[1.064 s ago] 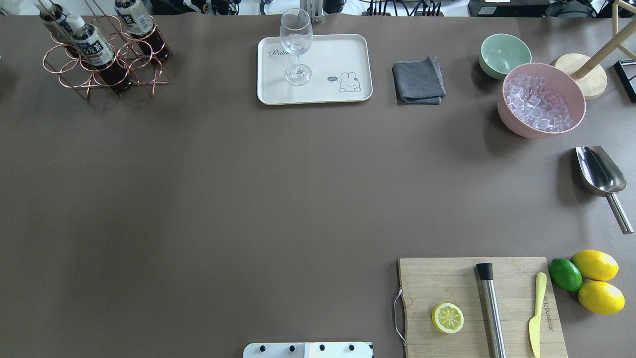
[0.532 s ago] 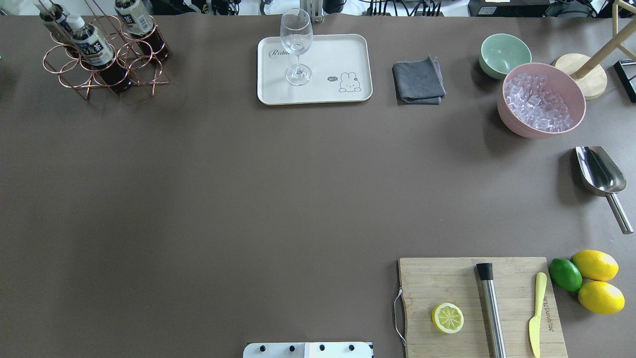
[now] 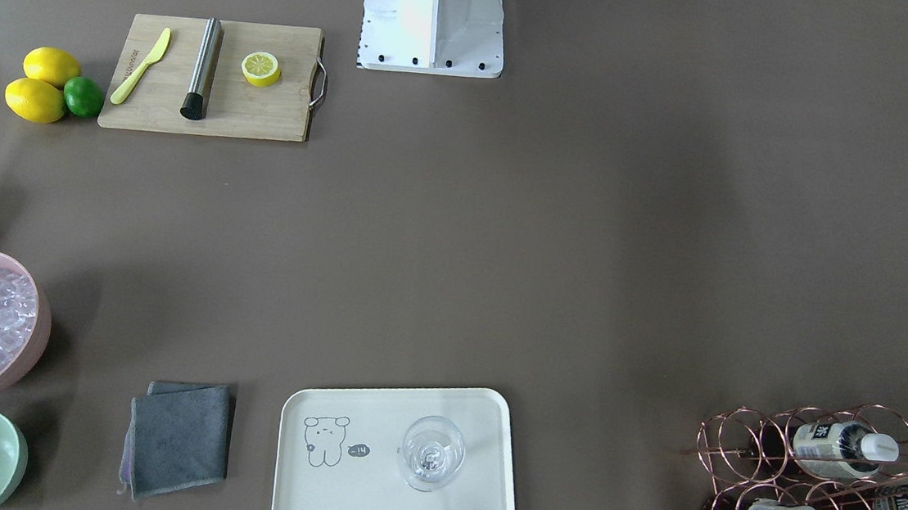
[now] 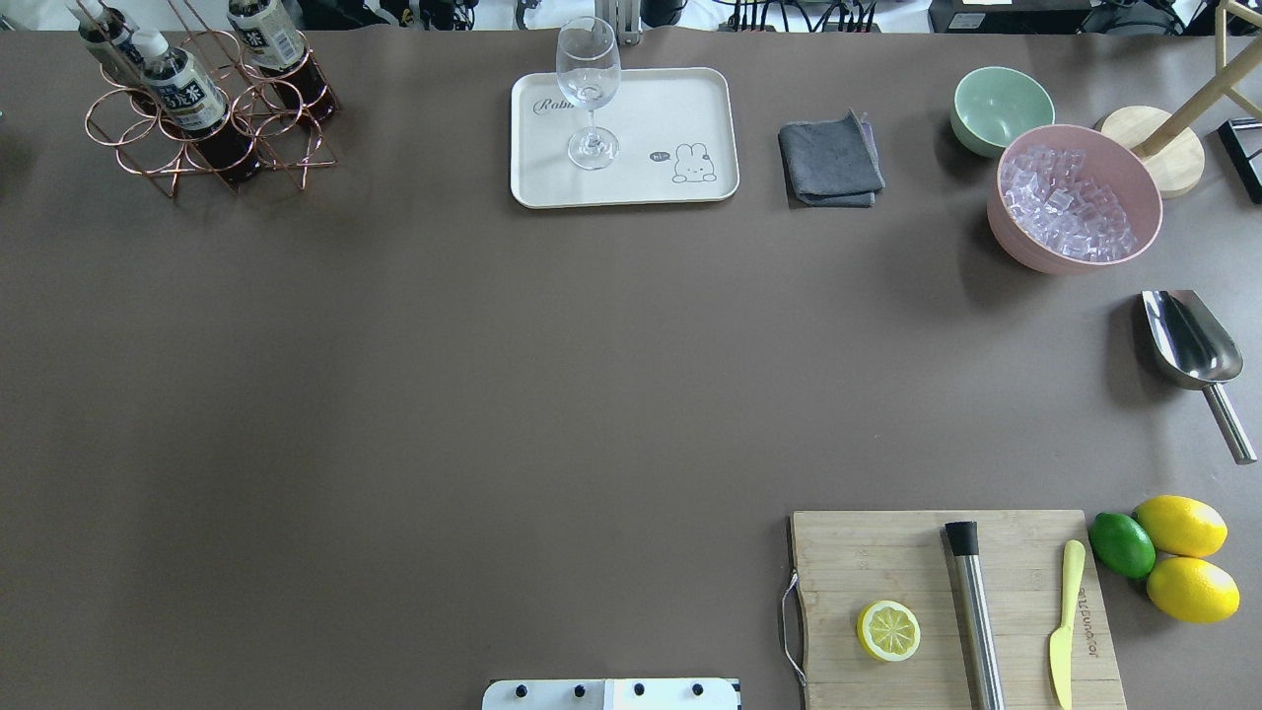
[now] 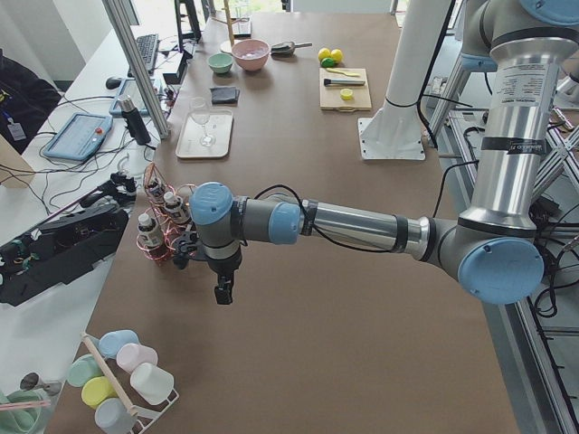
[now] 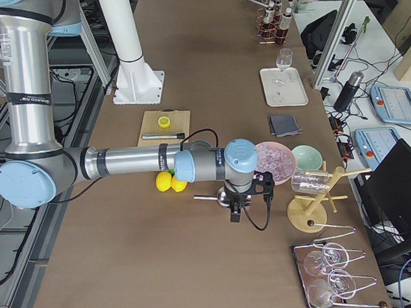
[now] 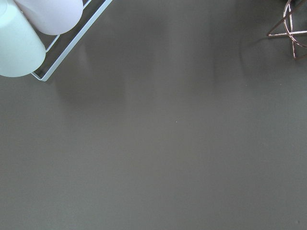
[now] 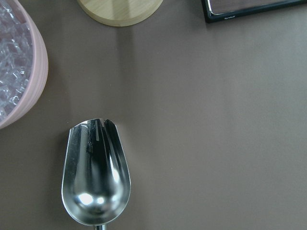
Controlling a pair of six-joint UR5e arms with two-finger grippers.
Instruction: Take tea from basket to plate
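Note:
Three tea bottles (image 4: 182, 89) with dark liquid, white caps and pale labels stand in the copper wire basket (image 4: 197, 148) at the table's far left corner; they also show in the front view (image 3: 832, 440). The cream plate (image 4: 670, 108) with the rabbit drawing lies at the far middle and carries an empty wine glass (image 4: 589, 94). My left gripper (image 5: 222, 294) hangs over the table just beside the basket (image 5: 167, 226), apart from it. My right gripper (image 6: 234, 215) hangs near the pink bowl. Both show only in the side views, so I cannot tell whether they are open or shut.
A grey cloth (image 4: 830, 163), a mint bowl (image 4: 998, 106), a pink bowl of ice (image 4: 1075, 197) and a steel scoop (image 4: 1191, 345) lie on the right. A cutting board (image 4: 887, 562) holds a lemon half, muddler and knife. A cup rack (image 7: 43, 43) stands left of the basket.

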